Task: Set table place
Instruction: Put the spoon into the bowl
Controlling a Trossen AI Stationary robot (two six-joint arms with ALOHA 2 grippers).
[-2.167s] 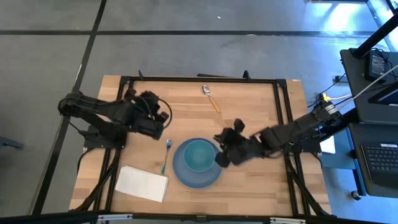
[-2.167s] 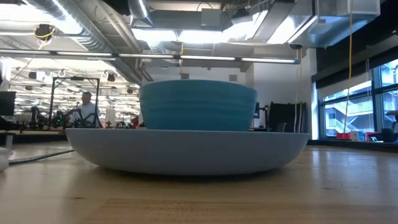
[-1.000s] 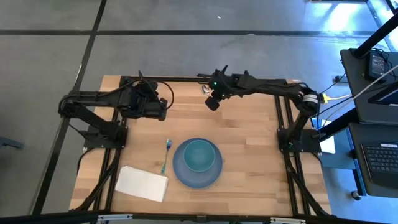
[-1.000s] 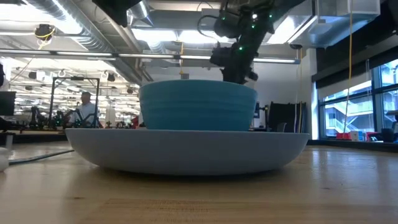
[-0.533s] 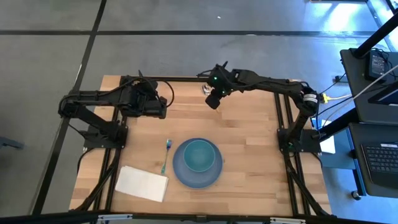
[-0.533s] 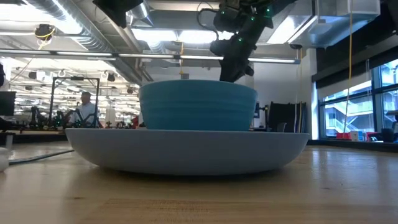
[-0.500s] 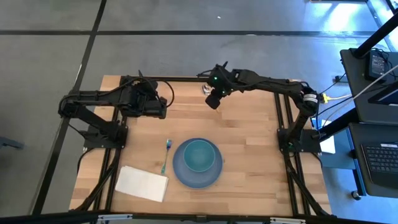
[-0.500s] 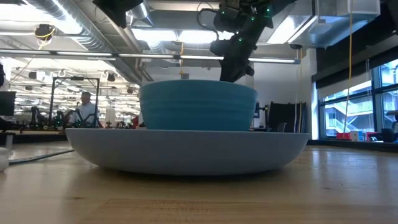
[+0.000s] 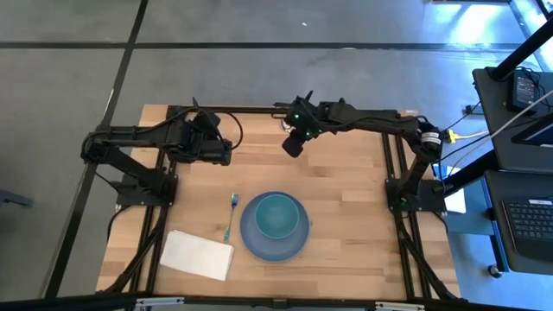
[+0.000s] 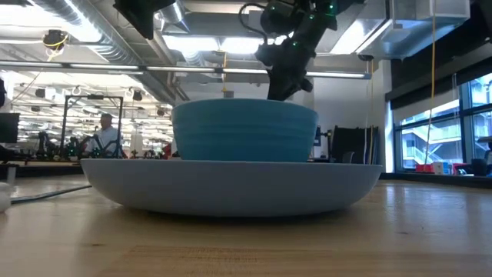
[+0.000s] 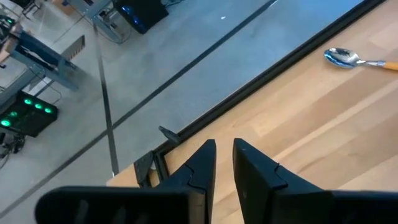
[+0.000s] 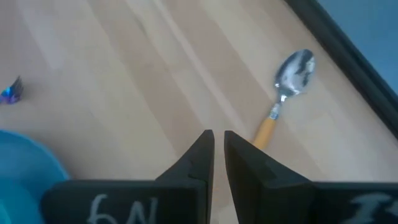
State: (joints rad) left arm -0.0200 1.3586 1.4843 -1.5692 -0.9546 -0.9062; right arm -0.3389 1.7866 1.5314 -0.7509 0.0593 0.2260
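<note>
The orange-handled metal spoon (image 12: pixel 287 93) lies flat on the table (image 9: pixel 346 181) near its far edge; it also shows in the left wrist view (image 11: pixel 348 58). My right gripper (image 9: pixel 293 144) hangs just over the spoon's handle, fingers shut and pointing down, with the handle's free end hidden behind one finger. My left gripper (image 9: pixel 221 149) waits shut over the far left of the table. The teal bowl (image 9: pixel 276 215) stands in the blue plate (image 9: pixel 252 242) at the near middle. The teal-handled toothbrush (image 9: pixel 231 216) lies left of the plate, and the white napkin (image 9: pixel 197 255) lies at the near left.
The black frame (image 9: pixel 285 110) runs along the table's far edge just behind the spoon. Bare wood lies between the spoon and the plate and over the table's right half (image 9: pixel 354 216). In the low view the bowl and plate (image 10: pixel 231 185) hide my right gripper's fingertips.
My right gripper has sunk a little and gone toward the table's far side, over the spoon's handle. The spoon, plate, bowl, toothbrush and napkin have stayed in place.
</note>
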